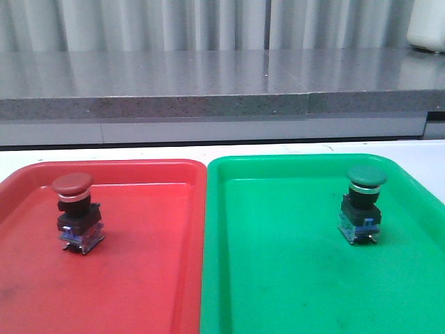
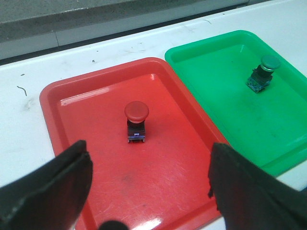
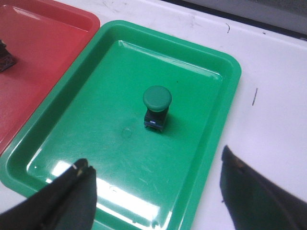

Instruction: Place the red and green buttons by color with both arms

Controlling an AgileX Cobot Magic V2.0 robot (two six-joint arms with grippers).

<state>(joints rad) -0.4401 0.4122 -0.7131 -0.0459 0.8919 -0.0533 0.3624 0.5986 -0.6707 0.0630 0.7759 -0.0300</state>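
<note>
The red button (image 1: 75,210) stood upright inside the red tray (image 1: 153,278), and the green button (image 1: 363,202) stood upright inside the green tray (image 1: 278,278); the two trays lay side by side, rims touching, on the white counter (image 1: 139,152). The front view showed no arm at all, only a grey ledge (image 1: 208,90) behind the counter. The left wrist view showed the left tool (image 2: 146,187) spread wide apart and empty above the red tray (both buttons visible there). The right wrist view showed the right tool (image 3: 156,191) likewise apart, holding nothing, over the green tray's near edge, with only the red button's dark base (image 3: 5,60) showing at its margin.
</note>
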